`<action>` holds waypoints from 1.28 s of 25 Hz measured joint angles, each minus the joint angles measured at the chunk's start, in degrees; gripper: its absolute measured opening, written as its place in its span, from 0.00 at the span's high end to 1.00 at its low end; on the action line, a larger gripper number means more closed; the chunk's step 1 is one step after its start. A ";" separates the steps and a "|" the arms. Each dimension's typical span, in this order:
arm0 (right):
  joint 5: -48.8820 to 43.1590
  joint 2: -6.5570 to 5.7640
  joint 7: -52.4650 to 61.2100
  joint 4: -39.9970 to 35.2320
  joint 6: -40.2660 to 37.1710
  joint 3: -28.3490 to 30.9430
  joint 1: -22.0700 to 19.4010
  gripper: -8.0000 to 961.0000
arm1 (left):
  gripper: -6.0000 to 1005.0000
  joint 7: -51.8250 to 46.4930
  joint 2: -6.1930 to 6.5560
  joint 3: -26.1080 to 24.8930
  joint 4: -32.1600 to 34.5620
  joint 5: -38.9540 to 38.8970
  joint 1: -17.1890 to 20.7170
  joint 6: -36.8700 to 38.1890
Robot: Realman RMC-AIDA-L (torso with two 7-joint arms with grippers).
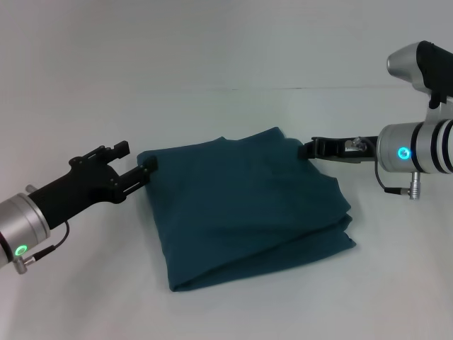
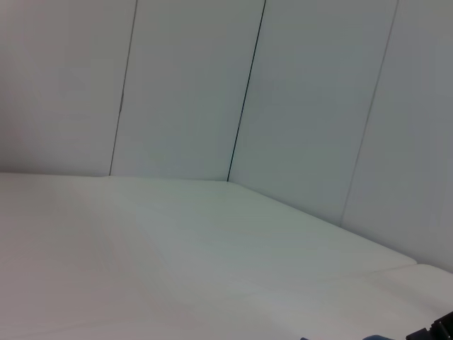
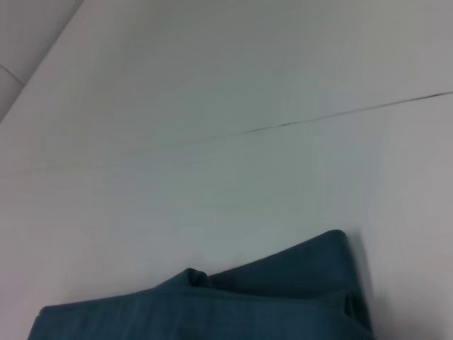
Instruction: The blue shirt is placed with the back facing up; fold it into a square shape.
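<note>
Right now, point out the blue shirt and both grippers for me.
blue shirt (image 1: pixel 248 205): head view, middle of the folded top layer.
left gripper (image 1: pixel 147 170): head view, fingertips at the shirt's left far corner.
right gripper (image 1: pixel 308 149): head view, fingertips at the shirt's right far corner.

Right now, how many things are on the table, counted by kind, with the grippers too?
Shirt: 1, the blue shirt, folded in layers on the table.
Grippers: 2, the left gripper at the shirt's far left corner and the right gripper at its far right corner.
Total: 3.
</note>
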 joint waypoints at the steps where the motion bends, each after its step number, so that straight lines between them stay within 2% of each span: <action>1: -0.02 -0.05 0.00 0.08 0.05 0.00 -0.11 0.97 | 0.31 0.02 0.00 0.00 0.00 0.00 -0.03 0.00; 3: -0.06 -0.22 0.02 0.18 0.09 0.00 -0.41 0.97 | 0.31 0.02 0.01 0.00 0.00 0.00 -0.06 0.00; 9: 0.05 -1.32 1.08 0.15 -1.36 2.16 -1.82 0.81 | 0.31 0.00 0.08 0.00 0.00 0.00 -0.08 -0.09; 11: 0.01 -1.81 1.80 0.36 -2.95 3.41 -2.17 0.56 | 0.31 -0.02 0.09 0.00 0.00 0.00 -0.09 -0.09; 15: 0.00 -2.35 3.32 0.55 -5.48 4.26 -2.90 0.53 | 0.31 -0.01 0.09 0.00 0.00 0.00 -0.22 -0.10; 19: 0.17 -2.37 3.92 1.54 -6.36 4.64 -3.23 0.51 | 0.31 0.07 0.09 0.00 0.00 0.00 -0.28 -0.09; 32: 0.47 -0.26 3.42 3.02 -5.80 8.50 -3.01 0.50 | 0.31 0.26 0.18 0.00 -0.01 0.00 -0.45 -0.06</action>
